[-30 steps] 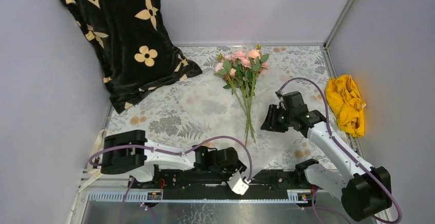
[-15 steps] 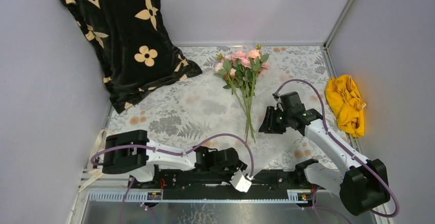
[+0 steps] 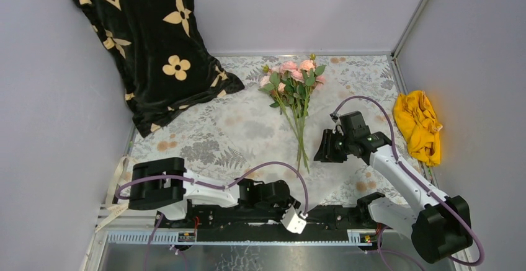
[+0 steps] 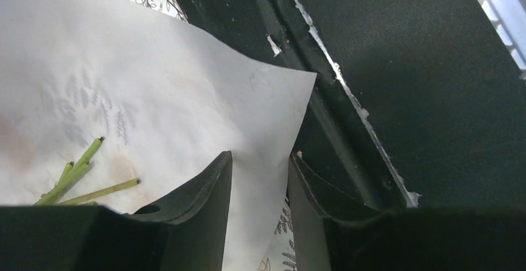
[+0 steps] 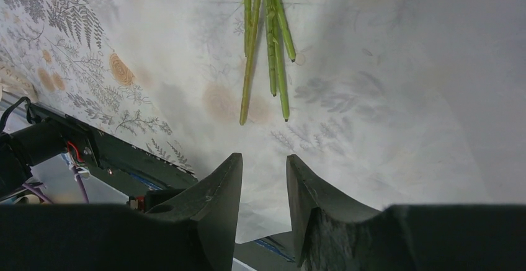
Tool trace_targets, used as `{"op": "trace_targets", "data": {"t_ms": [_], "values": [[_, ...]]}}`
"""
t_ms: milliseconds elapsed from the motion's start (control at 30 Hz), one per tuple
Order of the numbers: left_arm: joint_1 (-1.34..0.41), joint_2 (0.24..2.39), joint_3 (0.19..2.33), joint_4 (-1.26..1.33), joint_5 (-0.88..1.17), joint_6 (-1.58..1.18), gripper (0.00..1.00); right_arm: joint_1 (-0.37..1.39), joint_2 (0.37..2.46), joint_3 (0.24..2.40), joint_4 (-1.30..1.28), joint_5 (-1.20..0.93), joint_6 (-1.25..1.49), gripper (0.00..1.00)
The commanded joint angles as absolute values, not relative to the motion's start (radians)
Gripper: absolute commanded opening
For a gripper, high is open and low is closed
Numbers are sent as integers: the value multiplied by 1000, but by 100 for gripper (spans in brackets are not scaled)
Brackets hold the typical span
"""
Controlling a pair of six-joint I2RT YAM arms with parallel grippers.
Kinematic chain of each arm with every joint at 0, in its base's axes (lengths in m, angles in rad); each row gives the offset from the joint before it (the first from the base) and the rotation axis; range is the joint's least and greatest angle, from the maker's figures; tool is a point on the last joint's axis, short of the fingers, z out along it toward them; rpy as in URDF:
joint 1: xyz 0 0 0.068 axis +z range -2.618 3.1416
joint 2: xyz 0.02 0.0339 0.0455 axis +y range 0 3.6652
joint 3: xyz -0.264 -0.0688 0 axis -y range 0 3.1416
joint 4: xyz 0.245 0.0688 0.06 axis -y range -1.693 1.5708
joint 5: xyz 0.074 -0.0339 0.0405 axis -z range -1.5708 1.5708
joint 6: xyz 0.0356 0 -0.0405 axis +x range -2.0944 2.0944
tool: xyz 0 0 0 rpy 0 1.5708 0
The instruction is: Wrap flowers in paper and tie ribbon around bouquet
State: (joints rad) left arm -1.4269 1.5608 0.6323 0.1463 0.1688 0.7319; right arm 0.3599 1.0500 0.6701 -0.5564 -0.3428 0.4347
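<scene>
Flowers (image 3: 294, 79) lengthwise on paper (image 3: 248, 128), blooms far, stems nearward; left end effector (image 4: 260, 159), right end effector (image 5: 263, 159) both parted

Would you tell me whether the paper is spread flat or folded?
Spread flat: the paper lies open beneath the flowers, their stems uncovered.

Camera set: one fixed overhead, two wrist-mounted.
Top external: high behind the arm bases, tilted down, far, taking in the whole table (image 3: 186, 147). Left wrist: very near, looking past the left gripper (image 4: 259, 155) at the paper (image 4: 155, 85) corner. Right wrist: near, looking down past the right gripper (image 5: 263, 155). All three share the paper and the stem ends of the flowers (image 5: 273, 48).
</scene>
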Motion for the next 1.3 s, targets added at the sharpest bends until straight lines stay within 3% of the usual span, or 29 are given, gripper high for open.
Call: {"op": "trace_targets", "data": {"t_ms": [0, 233, 500, 967, 1267], "values": [[-1404, 1620, 668, 422, -34, 757, 43, 367, 1024, 707, -582, -356, 415, 40], [-1404, 1639, 680, 415, -41, 733, 47, 367, 1018, 695, -603, -350, 403, 40], [-1358, 1592, 686, 407, -37, 684, 1, 367, 1093, 690, -572, -406, 379, 42], [-1064, 1646, 976, 19, 264, 406, 0, 363, 1390, 905, -510, -447, 304, 46], [-926, 1701, 992, -28, 286, 304, 0, 213, 1383, 978, -495, -502, 232, 66]]}}
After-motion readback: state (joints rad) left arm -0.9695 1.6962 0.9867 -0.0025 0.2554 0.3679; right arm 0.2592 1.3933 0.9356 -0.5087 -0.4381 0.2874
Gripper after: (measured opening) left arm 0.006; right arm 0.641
